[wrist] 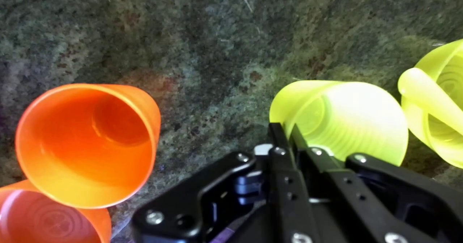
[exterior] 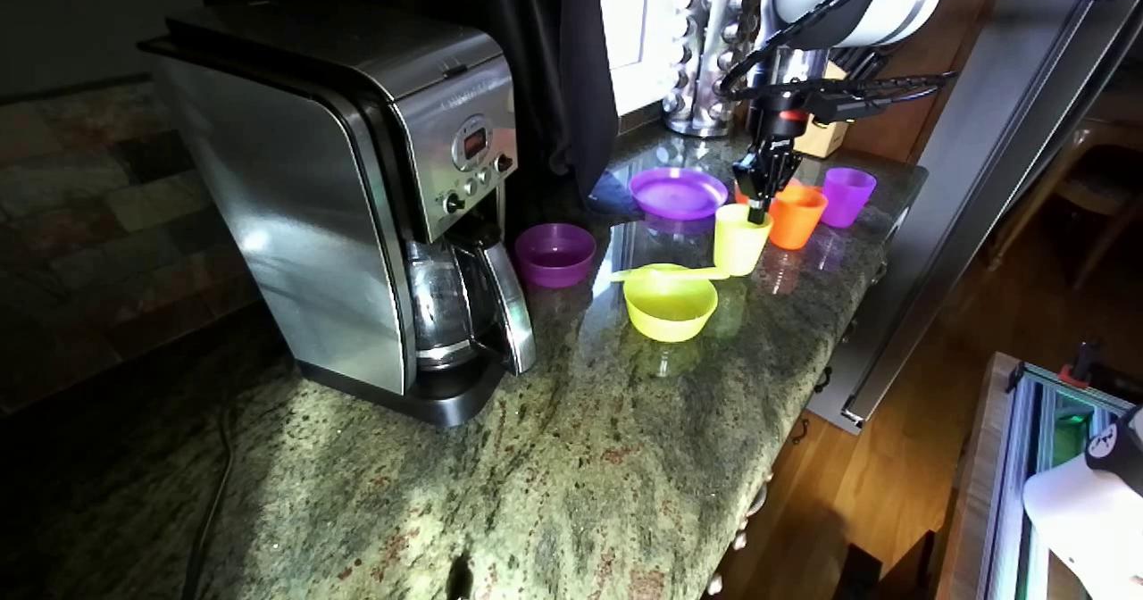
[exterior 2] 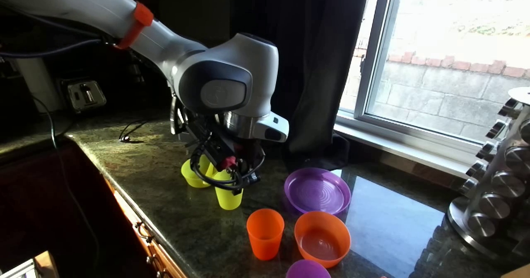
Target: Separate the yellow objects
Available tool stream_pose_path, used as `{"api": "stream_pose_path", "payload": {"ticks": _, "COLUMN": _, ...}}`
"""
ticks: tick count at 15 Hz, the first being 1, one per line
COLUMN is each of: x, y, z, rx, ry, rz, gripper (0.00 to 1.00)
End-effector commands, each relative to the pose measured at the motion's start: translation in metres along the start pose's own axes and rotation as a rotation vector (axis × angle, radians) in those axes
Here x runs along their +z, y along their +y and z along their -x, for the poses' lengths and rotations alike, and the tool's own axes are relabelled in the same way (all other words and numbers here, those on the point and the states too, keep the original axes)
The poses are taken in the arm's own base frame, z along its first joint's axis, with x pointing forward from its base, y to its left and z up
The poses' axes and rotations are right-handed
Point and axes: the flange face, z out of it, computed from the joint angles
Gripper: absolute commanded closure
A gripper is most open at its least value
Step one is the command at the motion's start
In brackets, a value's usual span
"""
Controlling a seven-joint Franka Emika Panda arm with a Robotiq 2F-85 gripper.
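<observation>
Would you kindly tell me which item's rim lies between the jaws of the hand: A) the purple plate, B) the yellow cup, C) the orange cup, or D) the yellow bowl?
B, since in the wrist view the hand straddles the rim of the yellow cup, its jaws nearly together.

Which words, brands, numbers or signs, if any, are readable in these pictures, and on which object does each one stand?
None can be read with certainty.
Coffee maker, front: lettering, too blurred.
Its display: too small to read.
Robot arm, oval cap: faint emblem, no readable letters.
White housing, at an exterior view's right edge: small mark, unclear.
</observation>
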Motion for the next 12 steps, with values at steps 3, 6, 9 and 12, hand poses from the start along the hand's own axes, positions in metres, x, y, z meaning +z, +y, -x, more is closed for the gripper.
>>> {"api": "stream_pose_path", "payload": {"ticks": 3, "x": -0.006, "y": -0.013, "z": -0.007, "rx": -0.008, "ry": 0.017, "rz": 0.033, "gripper": 0.57}}
{"api": "stream_pose_path", "payload": {"ticks": 6, "x": -0.012, "y": -0.021, "z": -0.007, "rx": -0.017, "ry": 0.029, "rz": 0.042, "gripper": 0.33}}
{"api": "stream_pose_path", "payload": {"ticks": 9, "x": -0.018, "y": -0.026, "z": -0.006, "rx": -0.027, "ry": 0.043, "rz": 0.045, "gripper": 0.11}}
{"api": "stream_pose_path", "payload": {"ticks": 12, "x": -0.034, "y": -0.042, "z": 0.004, "rx": -0.07, "ry": 0.081, "rz": 0.06, "gripper": 0.0}}
